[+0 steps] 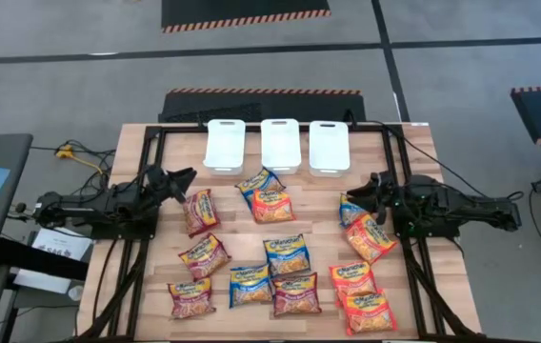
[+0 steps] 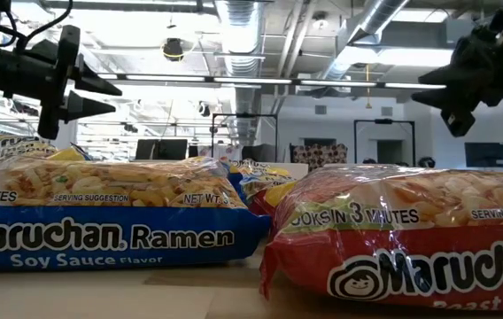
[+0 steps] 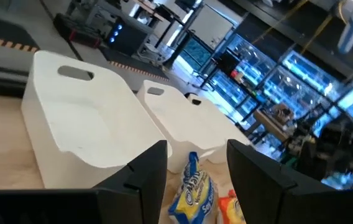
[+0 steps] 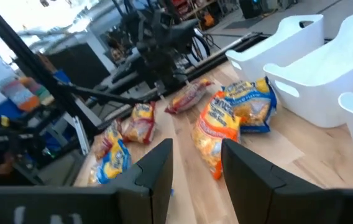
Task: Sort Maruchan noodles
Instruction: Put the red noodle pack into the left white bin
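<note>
The Maruchan noodles (image 1: 280, 250) lie scattered flat over the middle and near part of the wooden table (image 1: 413, 152) — about a dozen crinkly, glossy plastic packets in maroon, orange and blue, each with a yellow noodle picture. None appears to be in a bin, so the sorting looks not yet begun. At the far edge stand three white bins (image 1: 277, 145), smooth rectangular plastic tubs with cut-out handles, side by side and seemingly empty. The left gripper (image 1: 187, 177) hovers above the table near a maroon packet (image 1: 200, 211), fingers apart and holding nothing; the right gripper (image 1: 356, 193) hangs just beside a blue packet (image 1: 350, 207) and an orange packet (image 1: 370, 237), likewise parted and empty. The next move, I judge, calls for lowering onto one packet and pinching its slippery, puffy wrapper — a thin edge may slide away
</note>
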Robot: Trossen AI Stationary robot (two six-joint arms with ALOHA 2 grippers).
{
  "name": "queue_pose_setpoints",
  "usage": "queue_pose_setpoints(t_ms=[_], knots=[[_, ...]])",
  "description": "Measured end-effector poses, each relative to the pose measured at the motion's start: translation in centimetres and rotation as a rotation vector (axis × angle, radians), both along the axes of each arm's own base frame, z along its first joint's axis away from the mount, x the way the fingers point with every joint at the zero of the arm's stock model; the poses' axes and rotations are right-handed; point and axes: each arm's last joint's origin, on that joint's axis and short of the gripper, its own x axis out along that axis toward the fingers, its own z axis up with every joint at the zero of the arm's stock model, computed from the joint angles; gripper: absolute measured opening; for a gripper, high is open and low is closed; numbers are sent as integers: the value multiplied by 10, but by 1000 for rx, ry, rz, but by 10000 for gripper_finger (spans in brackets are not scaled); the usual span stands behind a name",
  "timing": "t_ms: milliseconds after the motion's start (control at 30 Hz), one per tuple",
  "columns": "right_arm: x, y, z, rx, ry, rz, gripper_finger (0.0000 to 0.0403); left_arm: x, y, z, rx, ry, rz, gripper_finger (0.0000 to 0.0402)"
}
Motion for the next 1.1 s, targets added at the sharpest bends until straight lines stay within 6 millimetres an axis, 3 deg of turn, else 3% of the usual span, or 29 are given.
queue_pose_setpoints(t_ms=[167, 300, 433, 633, 800, 933, 1100], knots=[[0, 0, 13, -15, -129, 0, 162, 0, -2, 15, 123, -69, -74, 155], [-5, 1, 35, -43, -360, -1, 162, -8, -3, 39, 227, -259, -99, 155], [-15, 1, 63, -59, -534, -39, 162, -19, -3, 70, 293, -306, -82, 155], [-25, 0, 97, -78, -535, -120, 162, -27, -4, 118, 422, -236, -55, 155], [-23, -1, 121, -154, -508, -144, 162, -18, -5, 151, 558, -108, -77, 155], [-19, -1, 134, -198, -462, -150, 162, -6, -5, 165, 605, 1, -50, 155], [-9, -2, 140, -198, -413, -146, 162, 4, -5, 172, 529, 110, -94, 156]])
